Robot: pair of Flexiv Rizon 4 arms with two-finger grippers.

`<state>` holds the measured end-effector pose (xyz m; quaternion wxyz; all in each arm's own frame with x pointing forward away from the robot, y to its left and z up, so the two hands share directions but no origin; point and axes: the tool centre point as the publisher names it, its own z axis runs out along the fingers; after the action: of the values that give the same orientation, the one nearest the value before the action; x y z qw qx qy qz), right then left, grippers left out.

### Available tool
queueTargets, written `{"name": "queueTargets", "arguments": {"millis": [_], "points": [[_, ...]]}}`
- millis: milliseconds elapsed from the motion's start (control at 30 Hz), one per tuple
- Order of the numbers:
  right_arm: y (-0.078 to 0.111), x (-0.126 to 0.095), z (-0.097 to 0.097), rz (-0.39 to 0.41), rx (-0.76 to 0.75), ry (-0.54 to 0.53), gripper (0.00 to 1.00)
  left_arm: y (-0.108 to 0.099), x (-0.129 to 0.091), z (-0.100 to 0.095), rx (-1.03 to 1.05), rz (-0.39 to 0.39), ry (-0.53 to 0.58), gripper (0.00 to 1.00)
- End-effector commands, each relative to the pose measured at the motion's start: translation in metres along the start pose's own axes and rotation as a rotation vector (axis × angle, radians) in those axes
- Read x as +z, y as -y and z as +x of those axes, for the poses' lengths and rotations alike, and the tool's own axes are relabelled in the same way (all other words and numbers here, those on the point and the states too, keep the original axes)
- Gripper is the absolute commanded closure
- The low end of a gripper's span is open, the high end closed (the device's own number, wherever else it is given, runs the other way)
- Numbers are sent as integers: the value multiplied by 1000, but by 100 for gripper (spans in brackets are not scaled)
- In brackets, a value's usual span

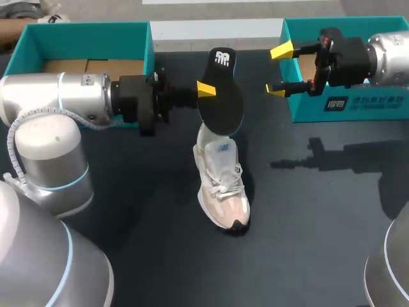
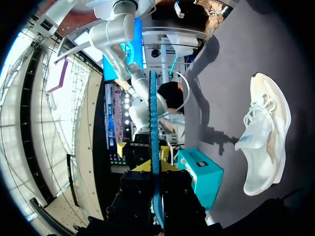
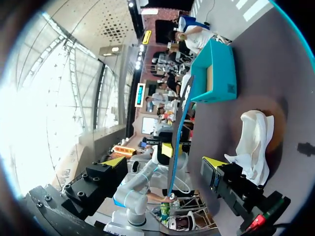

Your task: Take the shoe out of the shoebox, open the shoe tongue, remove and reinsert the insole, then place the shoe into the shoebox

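Your dark grey desk carries two teal cardboard shoeboxes, one open at the far left and one at the far right. Between them the white and pale pink lace-up sneaker stands on the desk, out of either box, with its toe towards you.

The black foam insole hangs over the sneaker's heel opening. Your left claw is clamped on its edge, a yellow tip on either face. Whether its lower end already touches the collar is not clear.

Your right claw hovers near the right box, fingers spread wide and empty.

The insole looks to be out, so reinsertion comes next. Bring the right claw across to steady the sneaker and hold the tongue back. Then feed the broad end in at a shallow slant towards the toe, keeping the insole flat rather than folded.
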<state>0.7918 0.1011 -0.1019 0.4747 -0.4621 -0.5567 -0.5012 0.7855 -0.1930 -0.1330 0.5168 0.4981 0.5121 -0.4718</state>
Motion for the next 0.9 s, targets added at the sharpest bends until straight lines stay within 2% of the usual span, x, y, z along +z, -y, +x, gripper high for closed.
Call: {"name": "queueTargets", "arguments": {"millis": [33,133,200,233,267,300,333,367,467,500,533,567,733,900], "points": [[1,1,0,-1,1,3,0,1,1,1,2,-2,-1,100],[1,1,0,-1,1,3,0,1,1,1,2,-2,-1,100],[1,1,0,-1,1,3,0,4,0,-2,-252,-48,-74,100],[1,1,0,-1,1,3,0,8,-1,-5,-377,-29,-76,100],[1,1,0,-1,1,3,0,11,-3,-7,-521,-48,-110,100],[1,1,0,-1,1,3,0,13,-5,-5,-621,-71,-188,100],[1,1,0,-1,1,3,0,17,-9,-4,-648,-57,-201,100],[1,1,0,-1,1,3,0,20,-11,-4,-741,-91,-243,100],[1,1,0,-1,1,3,0,29,-19,-5,-951,-124,-372,100],[1,1,0,-1,1,3,0,32,-21,-6,-1001,-95,-402,100],[1,1,0,-1,1,3,0,34,-23,-7,-1093,-103,-433,100],[1,1,0,-1,1,3,0,36,-25,-7,-1159,-67,-473,100],[1,1,0,-1,1,3,0,35,-23,-7,-1454,-28,-429,100],[1,1,0,-1,1,3,0,36,-24,-15,-1635,31,-392,100]]}}
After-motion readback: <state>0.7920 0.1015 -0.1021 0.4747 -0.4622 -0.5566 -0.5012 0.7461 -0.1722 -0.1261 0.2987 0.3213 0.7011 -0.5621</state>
